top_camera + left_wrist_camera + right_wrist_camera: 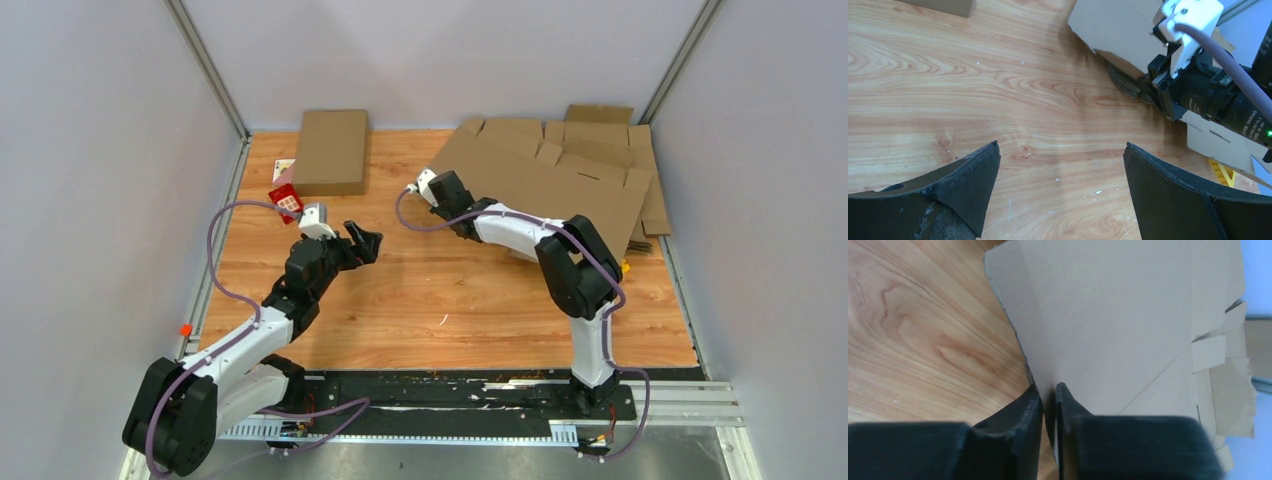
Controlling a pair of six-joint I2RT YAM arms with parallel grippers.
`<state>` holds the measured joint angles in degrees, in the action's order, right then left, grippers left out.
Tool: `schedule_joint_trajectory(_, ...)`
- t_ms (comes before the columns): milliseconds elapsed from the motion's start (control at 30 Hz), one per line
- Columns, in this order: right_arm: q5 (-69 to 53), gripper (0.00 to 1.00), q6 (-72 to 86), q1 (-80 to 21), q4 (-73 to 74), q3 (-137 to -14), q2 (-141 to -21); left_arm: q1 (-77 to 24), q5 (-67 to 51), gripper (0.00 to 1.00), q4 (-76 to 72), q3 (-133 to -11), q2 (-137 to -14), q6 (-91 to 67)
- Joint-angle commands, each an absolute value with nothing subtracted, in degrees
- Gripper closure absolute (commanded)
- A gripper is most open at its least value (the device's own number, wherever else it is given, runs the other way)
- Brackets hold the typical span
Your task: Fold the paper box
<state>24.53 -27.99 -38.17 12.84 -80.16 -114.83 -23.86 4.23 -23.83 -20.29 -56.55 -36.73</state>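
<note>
The paper box is a flat brown cardboard blank lying on top of more cardboard at the back right of the wooden table. My right gripper is at its near left corner. In the right wrist view its fingers are shut on the blank's edge, one finger below and one above. The left wrist view shows that corner held slightly off the table. My left gripper hovers over bare wood at mid-table, to the left of the blank, open with nothing between its fingers.
A closed brown cardboard box lies at the back left with a small red and white pack beside it. More brown blanks stick out under the paper box. A yellow item lies by the right arm's elbow.
</note>
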Motion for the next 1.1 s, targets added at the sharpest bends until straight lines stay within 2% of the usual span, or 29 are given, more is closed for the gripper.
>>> schedule_joint_trajectory(0, 27.40, 0.99, -31.71, -38.21, 13.33, -82.42, -113.93, -23.73, 6.52, 0.00, -23.52, -20.19, -56.22, -36.30)
schedule_joint_trajectory(167, 24.88, 1.00, -31.70, -40.23, 8.37, -75.35, -101.59, -23.73, 7.32, 0.00, -22.33, -20.35, -55.31, -37.21)
schedule_joint_trajectory(433, 26.15, 1.00, -31.30, -50.33, 14.32, -75.34, -89.90, -23.73, 12.17, 0.00, -18.85, -19.88, -51.09, -38.02)
schedule_joint_trajectory(600, 17.90, 0.98, -25.45, -54.79, 15.71, -72.39, -85.55, -22.34, 15.71, 0.00, -15.92, -18.72, -47.97, -41.08)
schedule_joint_trajectory(667, 12.88, 0.85, -21.58, -54.84, 15.91, -70.59, -83.87, -20.95, 14.52, 0.00, -16.73, -17.60, -47.50, -42.43)
schedule_joint_trajectory(767, 7.82, 0.42, -18.13, -54.75, 14.19, -65.87, -81.28, -19.40, 12.66, 0.00, -17.03, -17.31, -48.14, -43.96)
schedule_joint_trajectory(833, 8.40, 0.26, -15.92, -54.68, 13.12, -63.50, -79.90, -19.01, 11.72, 0.00, -17.14, -17.65, -48.91, -43.95)
schedule_joint_trajectory(1000, 10.28, 0.14, -10.32, -52.28, 12.79, -59.28, -76.28, -18.99, 11.02, 0.00, -17.49, -17.84, -50.07, -42.54)
schedule_joint_trajectory(1067, 9.59, 0.13, -7.74, -49.95, 12.03, -57.01, -74.90, -18.99, 10.25, 0.00, -18.01, -17.85, -49.97, -41.68)
